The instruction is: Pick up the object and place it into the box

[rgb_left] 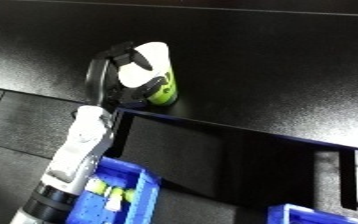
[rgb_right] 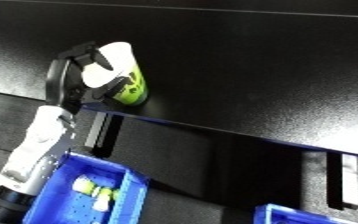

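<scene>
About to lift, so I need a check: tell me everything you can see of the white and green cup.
The white and lime-green cup looks like smooth plastic or coated paper, white near the rim, green with dark markings lower down. It leans on the black tabletop. The black left hand curls around it, fingers across its white part. Its contents are not visible.

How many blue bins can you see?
2. One blue plastic bin sits at the bottom left under the robot's forearm, with small items inside. Another blue bin peeks in at the bottom right edge, mostly cut off.

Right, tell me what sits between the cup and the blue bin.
Only the left hand curled round the cup, its forearm, and dark table edge above the blue bin, in both views.
</scene>
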